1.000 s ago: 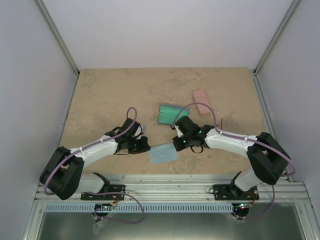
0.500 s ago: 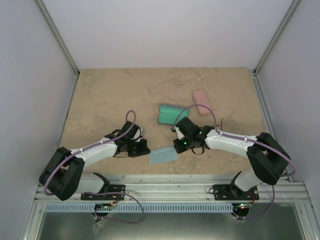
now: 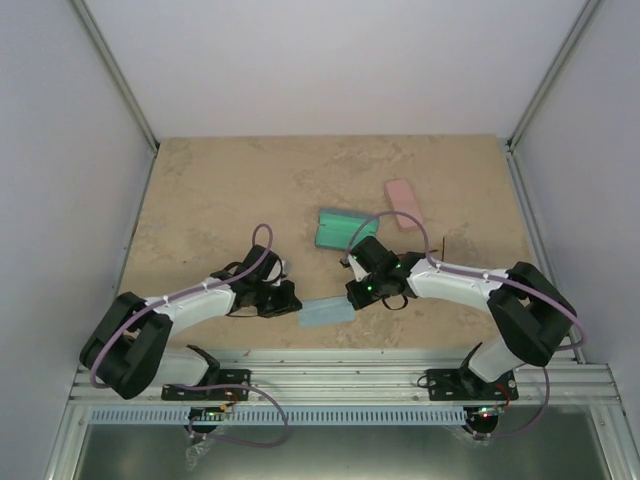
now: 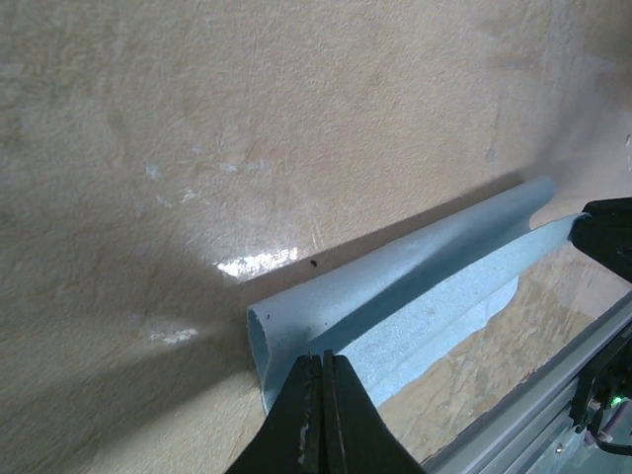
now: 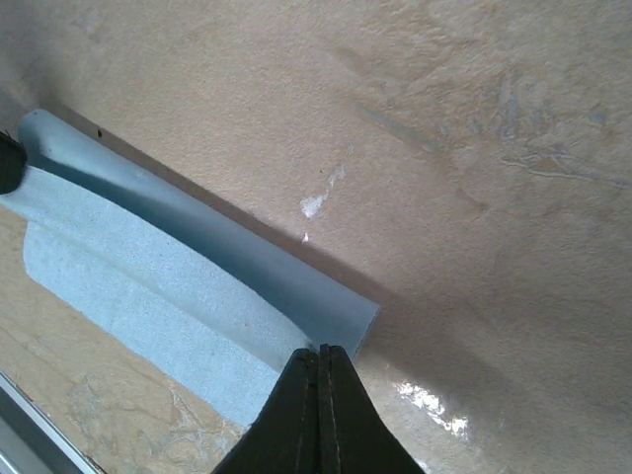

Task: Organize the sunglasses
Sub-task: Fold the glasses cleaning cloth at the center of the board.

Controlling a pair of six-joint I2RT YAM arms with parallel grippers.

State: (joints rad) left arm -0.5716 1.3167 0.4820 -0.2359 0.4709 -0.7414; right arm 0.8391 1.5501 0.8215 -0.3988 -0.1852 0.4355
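Note:
A light blue cloth (image 3: 325,313) lies near the table's front edge, doubled over into a narrow strip between the two grippers. My left gripper (image 3: 296,302) is shut on the cloth's left end; in the left wrist view the cloth (image 4: 444,286) curls into a fold ahead of the pinched left gripper (image 4: 321,357). My right gripper (image 3: 352,297) is shut on the cloth's right end, and in the right wrist view the cloth (image 5: 148,276) rolls away from the right gripper (image 5: 319,348). I cannot make out the sunglasses in any view.
A teal-blue oblong case (image 3: 339,228) lies just behind the right gripper. A pink case (image 3: 404,204) lies further back right. The metal rail (image 3: 340,375) runs along the table's front edge, close to the cloth. Grey walls close in the sides and back.
Both grippers have moved a little toward the front edge, drawing the cloth's far edge over itself. The cloth now shows as a narrower strip.

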